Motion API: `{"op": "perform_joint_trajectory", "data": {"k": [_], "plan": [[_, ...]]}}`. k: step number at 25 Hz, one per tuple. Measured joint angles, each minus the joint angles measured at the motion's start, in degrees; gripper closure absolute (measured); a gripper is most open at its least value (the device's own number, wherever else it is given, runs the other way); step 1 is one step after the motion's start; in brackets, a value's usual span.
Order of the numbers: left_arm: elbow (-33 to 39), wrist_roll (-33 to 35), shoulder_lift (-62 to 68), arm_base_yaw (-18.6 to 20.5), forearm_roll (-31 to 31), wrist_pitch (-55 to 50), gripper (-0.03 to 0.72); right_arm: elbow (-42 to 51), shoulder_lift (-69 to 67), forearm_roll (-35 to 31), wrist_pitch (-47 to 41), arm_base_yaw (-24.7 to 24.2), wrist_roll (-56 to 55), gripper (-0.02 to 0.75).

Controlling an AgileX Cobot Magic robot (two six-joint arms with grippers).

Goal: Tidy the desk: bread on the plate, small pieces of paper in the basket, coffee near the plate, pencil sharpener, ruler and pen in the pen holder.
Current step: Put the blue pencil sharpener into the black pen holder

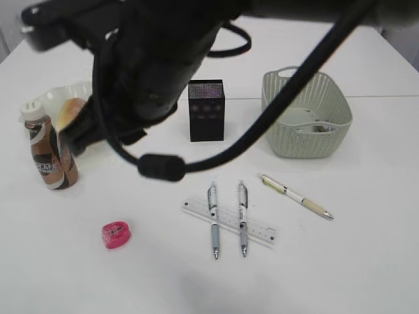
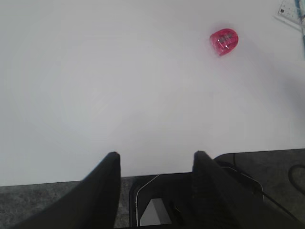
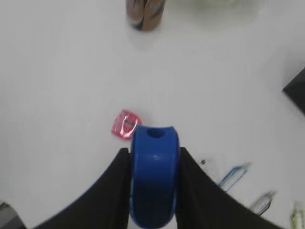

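Black arm [image 1: 144, 59], seemingly matte; black cable [image 1: 262, 127].

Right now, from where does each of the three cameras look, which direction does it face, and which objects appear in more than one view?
Exterior view: raised in front of the desk, slanting down on the pen holder and basket; a blurred dark arm and cable fill the top.
Left wrist view: near the table's edge, looking down on bare tabletop; the open left gripper shows below.
Right wrist view: above the desk, facing the coffee bottle; the right gripper clamps a blue sharpener.
Shared: the pink sharpener appears in all three.
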State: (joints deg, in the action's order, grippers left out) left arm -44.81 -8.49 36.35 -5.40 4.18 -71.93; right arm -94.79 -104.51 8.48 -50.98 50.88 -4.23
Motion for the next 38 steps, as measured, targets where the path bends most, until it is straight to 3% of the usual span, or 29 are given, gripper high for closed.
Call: {"op": "perform_joint_trajectory", "data": {"k": [10, 16, 32, 38], "plan": [[0.0, 0.0, 0.0, 0.0, 0.0, 0.0, 0.326, 0.0, 4.5, 1.0, 13.4, -14.9, 0.2, 0.552], [0.0, 0.0, 0.0, 0.0, 0.0, 0.0, 0.326, 0.0, 2.5, 1.2, 26.9, -22.5, -2.5, 0.552], [0.0, -0.1, 0.0, 0.0, 0.9, 0.0, 0.326, 0.1, -16.1, 3.8, 57.6, -25.5, -3.6, 0.552], [0.0, -0.1, 0.0, 0.0, 0.7, 0.0, 0.326, 0.1, -19.7, 3.8, 64.1, -27.3, -3.6, 0.552]]}}
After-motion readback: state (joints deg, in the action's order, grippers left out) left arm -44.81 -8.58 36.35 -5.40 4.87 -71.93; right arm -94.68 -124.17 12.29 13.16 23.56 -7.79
